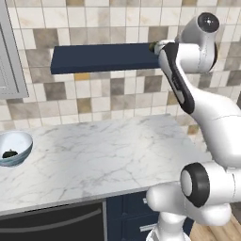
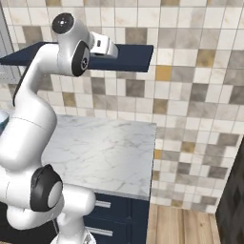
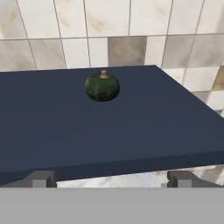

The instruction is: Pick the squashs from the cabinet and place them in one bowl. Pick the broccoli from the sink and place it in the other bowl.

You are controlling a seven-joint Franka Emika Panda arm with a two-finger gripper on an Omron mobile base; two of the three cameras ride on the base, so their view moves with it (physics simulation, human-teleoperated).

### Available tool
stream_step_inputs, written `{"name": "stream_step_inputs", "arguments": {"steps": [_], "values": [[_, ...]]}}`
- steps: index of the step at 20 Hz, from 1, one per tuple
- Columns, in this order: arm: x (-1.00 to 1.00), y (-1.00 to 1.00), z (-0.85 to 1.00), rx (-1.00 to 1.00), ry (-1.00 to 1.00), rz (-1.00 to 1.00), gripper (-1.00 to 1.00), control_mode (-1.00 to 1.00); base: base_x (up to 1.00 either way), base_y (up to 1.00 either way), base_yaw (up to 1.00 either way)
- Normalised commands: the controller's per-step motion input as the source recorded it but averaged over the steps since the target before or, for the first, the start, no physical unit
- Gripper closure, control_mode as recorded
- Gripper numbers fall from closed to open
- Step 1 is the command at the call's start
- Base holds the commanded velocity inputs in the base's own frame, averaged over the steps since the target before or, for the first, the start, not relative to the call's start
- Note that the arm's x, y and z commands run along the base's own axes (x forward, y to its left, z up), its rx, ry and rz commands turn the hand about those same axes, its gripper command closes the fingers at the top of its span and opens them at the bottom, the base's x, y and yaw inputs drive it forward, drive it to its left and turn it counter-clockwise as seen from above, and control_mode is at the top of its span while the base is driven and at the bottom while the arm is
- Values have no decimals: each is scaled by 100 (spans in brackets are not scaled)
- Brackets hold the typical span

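- One squash (image 1: 9, 154) is sitting in the left bowl (image 1: 21, 140) (done).
- Gripper (image 3: 110, 178) is facing the second squash (image 3: 102, 86) on the cabinet (image 3: 109, 131), jaws wide, empty.
- Broccoli is pending.

Shelf above the counter, a squash on it, a bowl at the counter's left

One squash (image 3: 102, 86) sits on the cabinet (image 3: 109, 127) board, back from its front edge and near the tiled wall (image 3: 109, 26) behind. The gripper (image 3: 111, 178) is before the board's front edge, apart from the squash. Below lies the counter (image 1: 103, 160); at its left end stands a bowl (image 1: 21, 141) holding what may be the other squash (image 1: 9, 154).
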Motion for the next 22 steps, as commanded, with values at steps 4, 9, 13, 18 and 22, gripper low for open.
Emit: {"name": "stream_step_inputs", "arguments": {"steps": [4, 9, 13, 18, 22], "values": [[70, 0, 0, -2, 0, 0, -100, -100, 0, 0, 0], [61, 0, 0, 0, 1, 1, -100, -100, 0, 0, 0], [59, 0, 0, 0, 1, 4, -100, -100, 0, 0, 0], [41, 0, -4, 0, 2, 5, -100, -100, 0, 0, 0], [49, -3, -13, 0, 1, 5, -100, -100, 0, 0, 0]]}}
